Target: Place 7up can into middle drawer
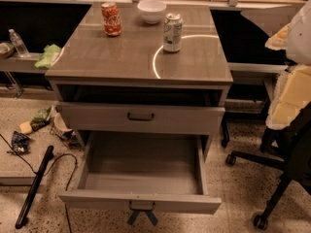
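The 7up can (172, 32), silver and green with a pale label, stands upright on the cabinet top (131, 57), right of centre. The middle drawer (141, 161) is pulled open below, wide and shallow, with a bare grey interior. Dark crossed strips lie on the floor below its front handle (142, 212). My gripper is partly in view. Only a white and pale yellow part of it shows at the right edge, well right of the can and apart from it.
A red Coca-Cola can (111, 19) and a white bowl (151, 10) stand at the back of the top. A shut drawer front with a black handle (141, 116) sits above the open drawer. An office chair base (267, 174) is at right. A black bar (34, 186) and litter lie on the floor at left.
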{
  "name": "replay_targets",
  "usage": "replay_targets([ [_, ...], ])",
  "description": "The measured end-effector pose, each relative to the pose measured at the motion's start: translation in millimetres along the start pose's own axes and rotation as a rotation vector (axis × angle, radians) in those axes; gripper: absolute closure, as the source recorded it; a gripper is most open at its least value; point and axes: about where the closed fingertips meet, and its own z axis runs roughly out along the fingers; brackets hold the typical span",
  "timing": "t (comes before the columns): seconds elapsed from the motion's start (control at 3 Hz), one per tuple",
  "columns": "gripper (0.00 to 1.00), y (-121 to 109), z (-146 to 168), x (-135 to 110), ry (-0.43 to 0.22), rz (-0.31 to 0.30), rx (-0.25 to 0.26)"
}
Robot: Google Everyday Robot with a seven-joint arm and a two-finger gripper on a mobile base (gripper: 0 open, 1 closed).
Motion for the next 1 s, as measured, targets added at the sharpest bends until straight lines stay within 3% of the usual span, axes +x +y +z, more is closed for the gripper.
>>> replay_targets([
  [0.67,0.00,-3.1,-1.4,-2.5,-0.018,0.004,0.012],
  [1.0,0.00,-38.6,11.6,-17.2,-0.154,0.057,0.037],
])
